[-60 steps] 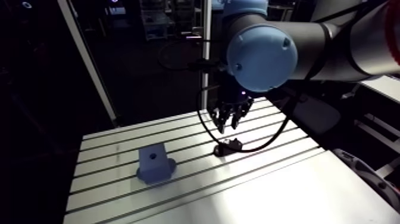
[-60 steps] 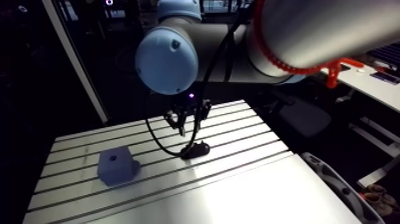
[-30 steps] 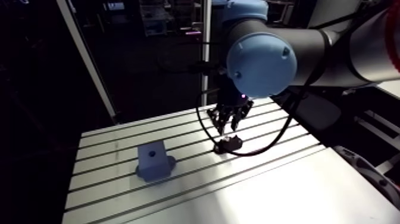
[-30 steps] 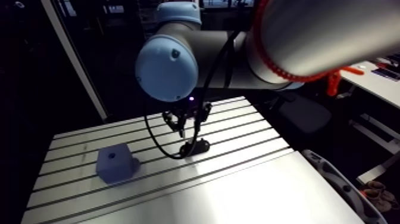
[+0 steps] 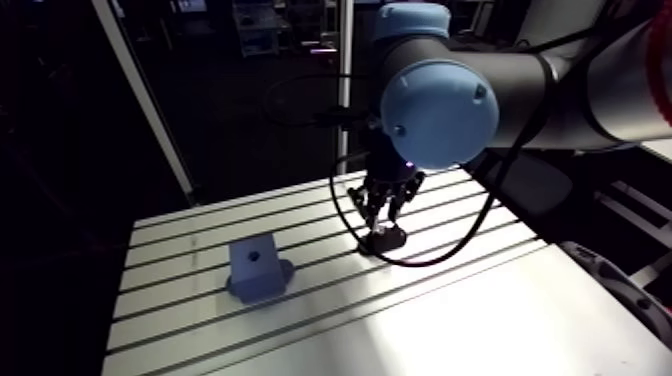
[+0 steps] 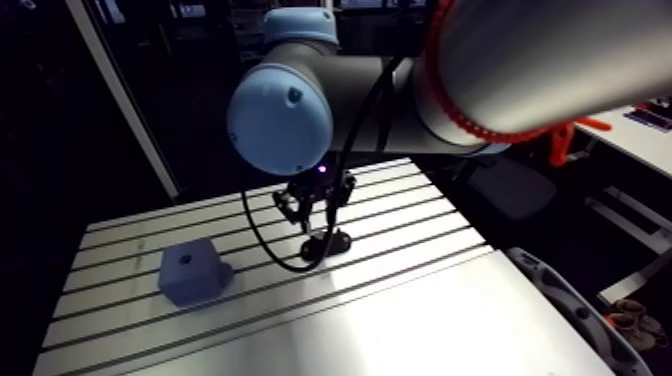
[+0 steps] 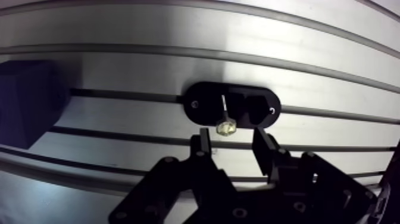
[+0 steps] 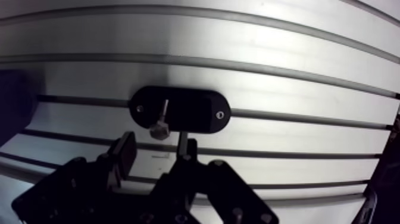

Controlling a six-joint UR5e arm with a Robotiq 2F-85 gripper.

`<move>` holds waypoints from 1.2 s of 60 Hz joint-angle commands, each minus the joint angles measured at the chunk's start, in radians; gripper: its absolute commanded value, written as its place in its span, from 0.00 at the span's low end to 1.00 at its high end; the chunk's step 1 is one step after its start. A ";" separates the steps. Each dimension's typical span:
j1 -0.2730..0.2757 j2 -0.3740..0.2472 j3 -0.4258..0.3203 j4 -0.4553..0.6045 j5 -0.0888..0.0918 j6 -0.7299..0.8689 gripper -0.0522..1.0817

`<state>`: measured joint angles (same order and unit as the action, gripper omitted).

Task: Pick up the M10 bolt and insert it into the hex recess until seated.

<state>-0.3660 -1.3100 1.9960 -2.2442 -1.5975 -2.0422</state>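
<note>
A bolt (image 7: 226,126) with a pale hex head stands upright in a black oval holder (image 7: 247,106) on the slotted table (image 5: 450,320). The gripper (image 7: 232,143) hangs open just above the holder. The bolt head sits slightly ahead of the fingertips, nearer one finger (image 7: 203,142) than the other. Nothing is held. A blue block (image 5: 255,268) with a round-looking recess in its top stands apart on the table's left side. Its dark edge (image 7: 27,101) shows beside the gripper in the wrist view.
The holder (image 5: 383,238) sits mid-table across a slot. A pale slanted frame post (image 5: 145,100) rises behind the table's back left corner. The smooth plate (image 5: 480,330) covers the table's near right part.
The gripper has come down closer to the black holder and bolt. The arm view has shifted slightly with the arm. The block and holder have stayed in place.
</note>
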 commanded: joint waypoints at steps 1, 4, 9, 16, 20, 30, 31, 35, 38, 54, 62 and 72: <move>-0.001 0.010 -0.001 -0.006 0.001 -0.002 0.49; -0.001 0.014 0.001 -0.029 0.001 -0.005 0.49; -0.001 0.020 0.002 -0.049 0.001 -0.004 0.49; 0.001 0.028 0.007 -0.054 0.001 -0.003 0.49; 0.001 0.036 0.007 -0.056 0.001 -0.003 0.49; 0.001 0.038 0.004 -0.053 0.009 -0.003 0.49; 0.001 0.038 0.004 -0.053 0.010 -0.003 0.49; 0.001 0.036 0.004 -0.053 0.011 -0.003 0.49; 0.002 0.036 0.004 -0.052 0.011 -0.003 0.49; 0.002 0.029 0.002 -0.041 0.004 -0.003 0.49; 0.002 0.025 0.002 -0.033 0.003 -0.003 0.49; 0.005 0.024 0.005 -0.026 0.004 -0.003 0.49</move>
<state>-0.3635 -1.2832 1.9986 -2.2805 -1.5935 -2.0457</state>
